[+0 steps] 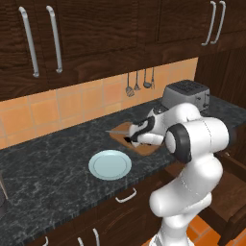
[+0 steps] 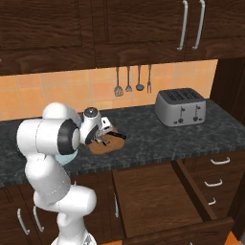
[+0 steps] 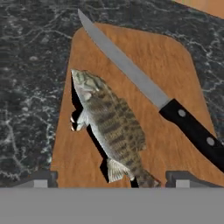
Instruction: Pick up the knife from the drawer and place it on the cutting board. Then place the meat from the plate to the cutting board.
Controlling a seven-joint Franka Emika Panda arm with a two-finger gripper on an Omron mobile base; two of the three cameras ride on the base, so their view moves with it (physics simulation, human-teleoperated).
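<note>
The light-brown cutting board lies on the dark counter. On it the knife rests diagonally, black handle toward the lower right. The meat, a fish-shaped brown and whitish piece, lies beside the blade and casts a dark shadow along its left side. My gripper hovers just over the board, open, its fingertips wide apart on either side of the fish's tail without touching it. The pale blue plate sits bare, left of the board. The drawer stands pulled out below the counter.
A silver toaster stands on the counter to the right of the board. Small grey utensils hang on the orange tile wall behind. Dark cabinet doors with long handles hang overhead.
</note>
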